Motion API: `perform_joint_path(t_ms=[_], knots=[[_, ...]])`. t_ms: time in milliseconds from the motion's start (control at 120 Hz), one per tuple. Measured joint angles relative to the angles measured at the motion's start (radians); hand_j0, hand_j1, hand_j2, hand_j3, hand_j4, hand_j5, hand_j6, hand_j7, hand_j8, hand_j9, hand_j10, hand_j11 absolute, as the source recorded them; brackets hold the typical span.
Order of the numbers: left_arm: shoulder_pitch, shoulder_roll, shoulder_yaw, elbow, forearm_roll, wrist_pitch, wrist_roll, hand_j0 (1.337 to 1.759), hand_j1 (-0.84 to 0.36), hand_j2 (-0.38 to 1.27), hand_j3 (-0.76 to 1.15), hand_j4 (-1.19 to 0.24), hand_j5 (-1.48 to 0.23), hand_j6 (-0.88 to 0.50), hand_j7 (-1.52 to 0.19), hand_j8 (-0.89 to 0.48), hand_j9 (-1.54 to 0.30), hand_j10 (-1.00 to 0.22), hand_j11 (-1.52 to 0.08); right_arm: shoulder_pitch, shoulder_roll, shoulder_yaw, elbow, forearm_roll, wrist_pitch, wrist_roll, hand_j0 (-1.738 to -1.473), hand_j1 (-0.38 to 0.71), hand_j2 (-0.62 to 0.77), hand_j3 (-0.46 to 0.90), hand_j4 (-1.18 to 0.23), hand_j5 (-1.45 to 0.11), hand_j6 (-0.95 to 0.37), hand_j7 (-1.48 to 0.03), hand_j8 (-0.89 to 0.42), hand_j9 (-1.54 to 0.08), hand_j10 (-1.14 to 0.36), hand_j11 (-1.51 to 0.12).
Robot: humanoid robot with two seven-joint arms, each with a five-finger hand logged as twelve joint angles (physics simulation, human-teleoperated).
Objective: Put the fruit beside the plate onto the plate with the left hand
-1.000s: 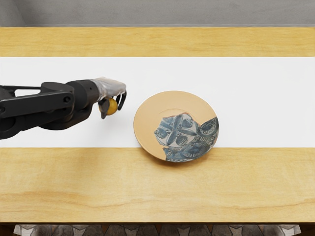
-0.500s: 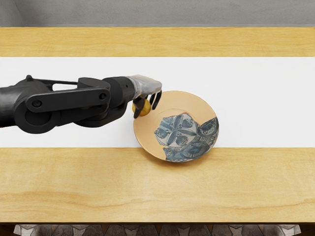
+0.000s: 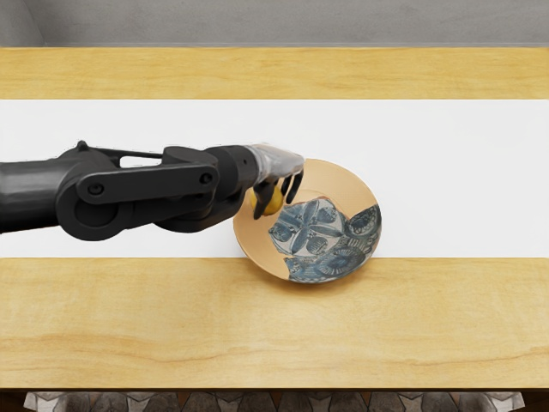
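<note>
Curling down over the small yellow fruit (image 3: 274, 204), the left hand (image 3: 274, 168) grips it from above, its dark fingers (image 3: 295, 185) bent around it so that only part of the fruit shows between them. Hand and fruit sit over the left inner part of the plate (image 3: 339, 178), just inside its rim; whether the fruit touches the plate's surface or hangs just above it cannot be told from this angle. Behind the hand, a pale wrist cover leads into the black left arm (image 3: 129, 189), which stretches back across the table to the picture's left edge. The plate is tan, with a blue-grey pattern over its near right part. It lies mostly on a white runner (image 3: 446, 154) that crosses the wooden table (image 3: 274, 326) from side to side, its near rim reaching past the runner's edge onto the bare wood.
</note>
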Motion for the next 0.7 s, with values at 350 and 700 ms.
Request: perform_joint_path(t_ms=[350, 700], knots=[[0.024, -0.019, 0.009, 0.011, -0.001, -0.006, 0.0, 1.656, -0.4, 0.7, 0.0, -0.75, -1.06, -0.47, -1.04, -0.44, -1.01, -0.69, -1.02, 0.0, 0.0, 0.0, 0.0, 0.0, 0.0, 0.0, -1.658, -0.32, 0.0, 0.0, -0.02, -0.03, -0.02, -0.03, -0.02, -0.03, -0.02, -0.03], [0.039, -0.036, -0.001, 0.02, 0.002, 0.033, 0.0, 1.658, 0.16, 0.15, 0.0, -0.18, -0.25, -0.13, -0.25, -0.13, -0.24, -0.18, -0.25, 0.0, 0.0, 0.0, 0.0, 0.0, 0.0, 0.0, -1.658, -0.32, 0.0, 0.0, -0.02, -0.03, -0.02, -0.03, -0.02, -0.03, -0.02, -0.03]])
